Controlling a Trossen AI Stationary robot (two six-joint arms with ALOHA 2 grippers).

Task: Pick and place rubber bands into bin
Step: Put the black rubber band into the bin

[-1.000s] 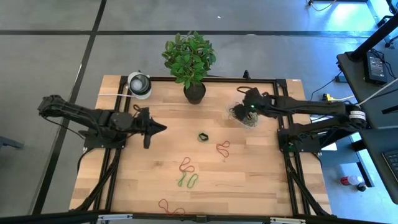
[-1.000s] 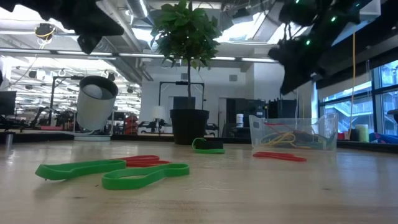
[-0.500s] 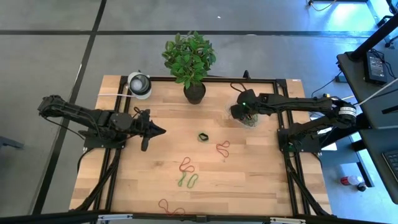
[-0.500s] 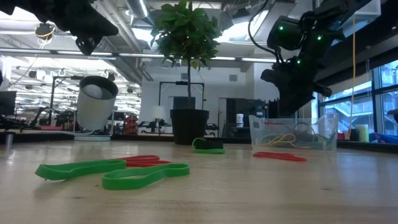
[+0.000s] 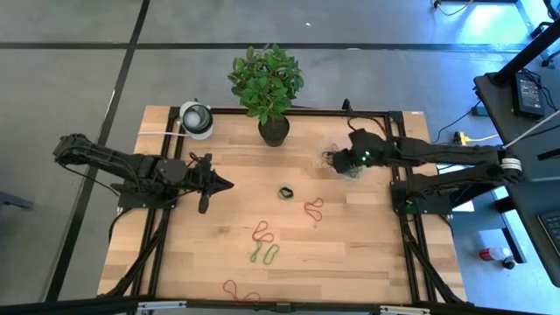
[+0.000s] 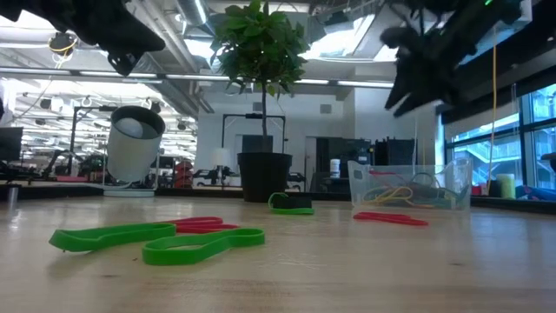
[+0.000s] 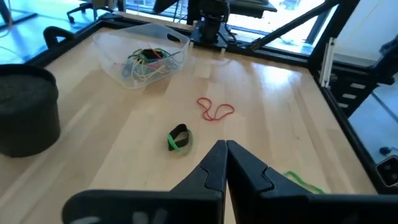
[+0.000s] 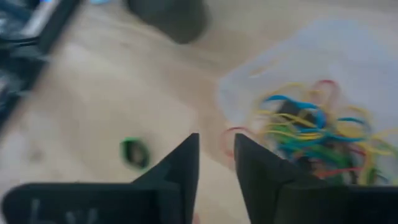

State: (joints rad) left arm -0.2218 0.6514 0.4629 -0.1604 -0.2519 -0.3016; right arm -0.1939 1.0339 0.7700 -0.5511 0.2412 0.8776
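Observation:
The clear bin (image 5: 344, 163) stands at the table's far right and holds several coloured rubber bands (image 8: 314, 127). Loose rubber bands lie flat on the wood: a black-green one (image 5: 286, 192), a red one (image 5: 313, 208), a red one (image 5: 262, 232), a green one (image 5: 265, 255) and a red one (image 5: 238, 293). My right gripper (image 8: 216, 158) hangs open over the bin's near-left rim with nothing between its fingers. My left gripper (image 7: 225, 150) is shut and empty, held above the table's left half and pointing toward the black-green band (image 7: 179, 138).
A black plant pot (image 5: 274, 129) stands at the far middle, close to the bin's left. A round white-and-grey object (image 5: 196, 119) sits at the far left. The table's black frame (image 5: 398, 188) runs along its edges. Bare wood lies between the bands and the near edge.
My right gripper dipped low over the bin, then rose and turned. Its fingers, together before, now stand apart. The loose bands on the table have not moved.

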